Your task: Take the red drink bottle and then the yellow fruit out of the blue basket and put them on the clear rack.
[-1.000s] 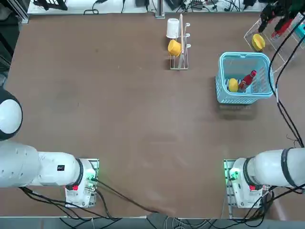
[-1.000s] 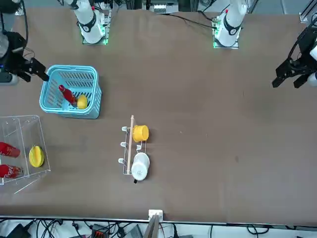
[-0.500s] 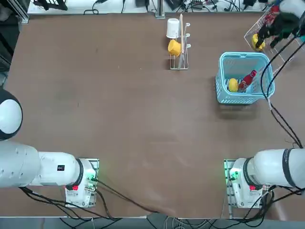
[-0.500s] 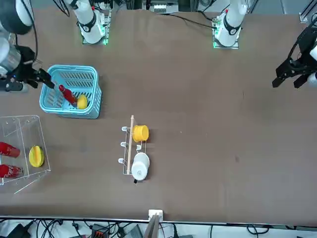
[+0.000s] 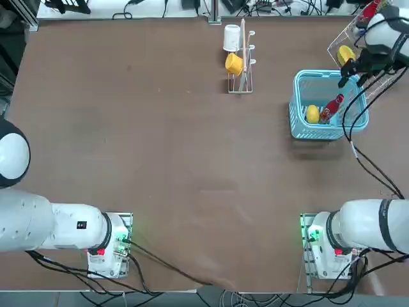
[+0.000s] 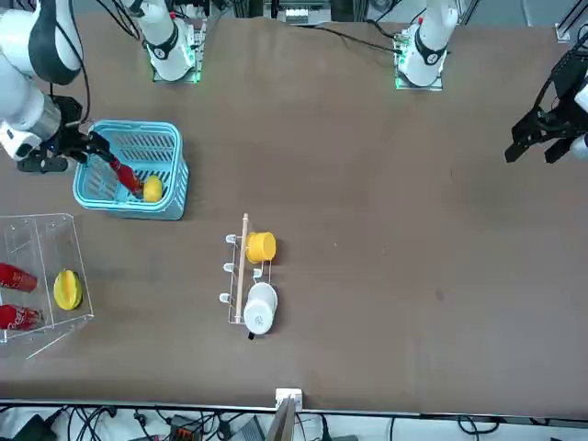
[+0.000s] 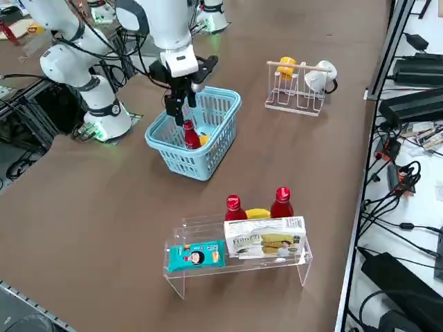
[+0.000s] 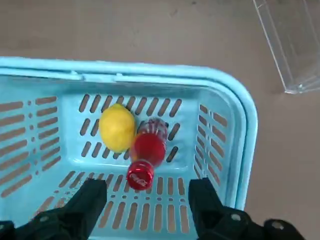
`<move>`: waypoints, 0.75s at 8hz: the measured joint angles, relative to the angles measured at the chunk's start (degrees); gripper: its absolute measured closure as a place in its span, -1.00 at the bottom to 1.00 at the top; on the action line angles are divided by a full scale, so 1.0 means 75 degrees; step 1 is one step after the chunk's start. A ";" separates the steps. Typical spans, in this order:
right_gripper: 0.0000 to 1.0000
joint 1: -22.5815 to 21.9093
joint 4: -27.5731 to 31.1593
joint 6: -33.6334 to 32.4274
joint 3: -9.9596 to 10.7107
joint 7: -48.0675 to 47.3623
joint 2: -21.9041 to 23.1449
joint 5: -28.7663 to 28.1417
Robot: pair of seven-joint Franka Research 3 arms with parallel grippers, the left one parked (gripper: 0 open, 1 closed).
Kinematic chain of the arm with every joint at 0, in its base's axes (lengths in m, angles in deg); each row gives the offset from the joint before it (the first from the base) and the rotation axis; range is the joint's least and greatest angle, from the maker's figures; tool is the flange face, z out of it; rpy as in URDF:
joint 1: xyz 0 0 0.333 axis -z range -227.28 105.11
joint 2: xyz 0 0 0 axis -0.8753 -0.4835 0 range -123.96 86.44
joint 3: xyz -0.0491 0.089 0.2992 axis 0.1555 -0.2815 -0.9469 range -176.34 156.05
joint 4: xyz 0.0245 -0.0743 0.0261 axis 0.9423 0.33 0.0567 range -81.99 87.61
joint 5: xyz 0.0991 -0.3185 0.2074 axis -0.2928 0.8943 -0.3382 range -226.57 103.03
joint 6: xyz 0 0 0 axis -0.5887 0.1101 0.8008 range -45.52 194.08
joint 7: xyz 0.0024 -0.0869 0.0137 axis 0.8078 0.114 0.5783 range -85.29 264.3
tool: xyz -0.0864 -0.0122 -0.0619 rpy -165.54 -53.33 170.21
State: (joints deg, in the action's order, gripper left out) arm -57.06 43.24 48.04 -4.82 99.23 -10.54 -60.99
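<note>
Red drink bottle [image 8: 145, 159] touches yellow fruit [image 8: 117, 127], wrist view shows.

The right arm [image 7: 166, 28] is built of rounded white shells with dark bands at the joints. A black wrist block is carried under its white end link, and the pincer [image 8: 145, 200] is formed of two black, blunt fingers [image 8: 87, 200] standing wide apart. A bundle of black cables [image 5: 361, 137] is looped loosely along the arm — from the wrist back to the base. Each base [image 5: 323, 246] is bolted to a metal plate, where a green light glows and a small red part is seen. The parked left arm [image 5: 45, 224] is clad in the same white shells — with a round white joint cap [image 5: 13, 157] and a small black marking.
</note>
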 joint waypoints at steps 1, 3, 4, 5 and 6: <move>-0.97 0.0001 0.0211 0.0246 -0.0003 0.0004 -0.0001 0.0000; -0.93 -0.0001 0.0625 0.0737 -0.0021 0.0012 -0.0023 0.0000; -0.91 -0.0001 0.0720 0.0833 -0.0030 0.0014 -0.0046 0.0000; -0.88 -0.0002 0.0746 0.0869 -0.0040 0.0014 -0.0072 0.0000; -0.74 -0.0004 0.0746 0.0910 -0.0051 0.0014 -0.0102 0.0000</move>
State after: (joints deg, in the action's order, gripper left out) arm -57.09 48.84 54.87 -5.20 99.33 -11.30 -60.99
